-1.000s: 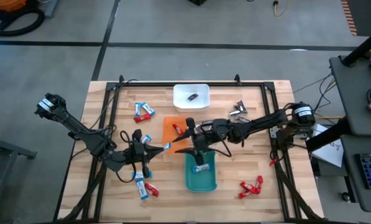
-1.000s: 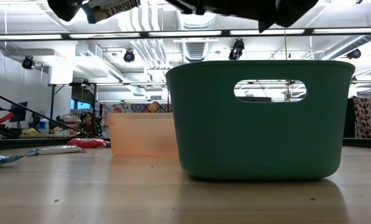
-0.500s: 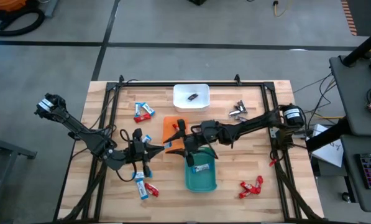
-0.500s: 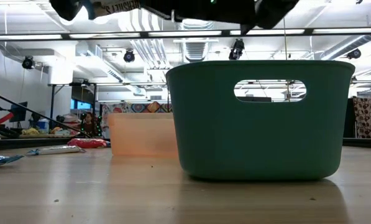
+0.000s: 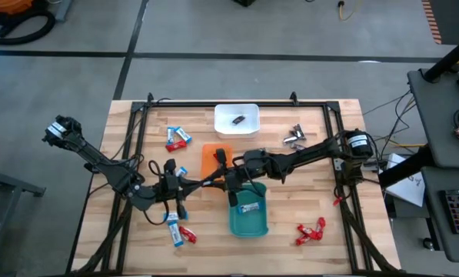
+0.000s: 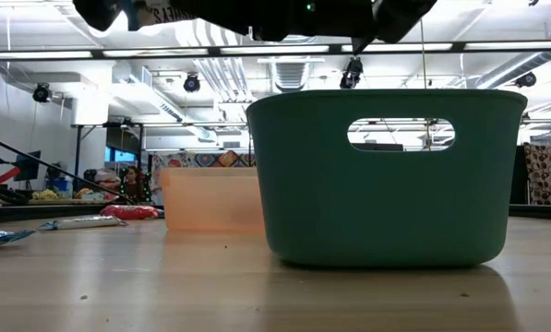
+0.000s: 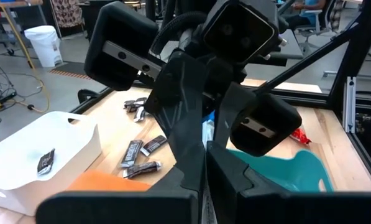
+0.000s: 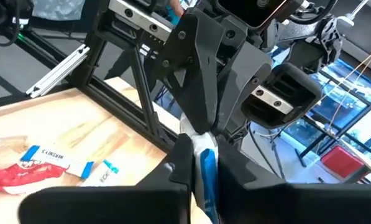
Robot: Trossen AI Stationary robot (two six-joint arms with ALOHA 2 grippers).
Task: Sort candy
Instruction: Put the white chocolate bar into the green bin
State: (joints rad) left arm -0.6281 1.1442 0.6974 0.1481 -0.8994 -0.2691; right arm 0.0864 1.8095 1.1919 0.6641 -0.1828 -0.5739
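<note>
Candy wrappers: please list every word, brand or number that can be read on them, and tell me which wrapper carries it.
The held blue-and-white candy: pale letters, cut off and blurred, unreadable.
The loose blue-and-white candy: dark print, reading "HERSHEY'S".

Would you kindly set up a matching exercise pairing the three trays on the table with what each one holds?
Column one:
1. white tray
2. orange tray
3. teal tray

Column two:
A. a blue-and-white candy
B. a single dark candy
C. a red candy

Pairs: 1-B, dark candy; 2-C, red candy; 3-A, blue-and-white candy.
</note>
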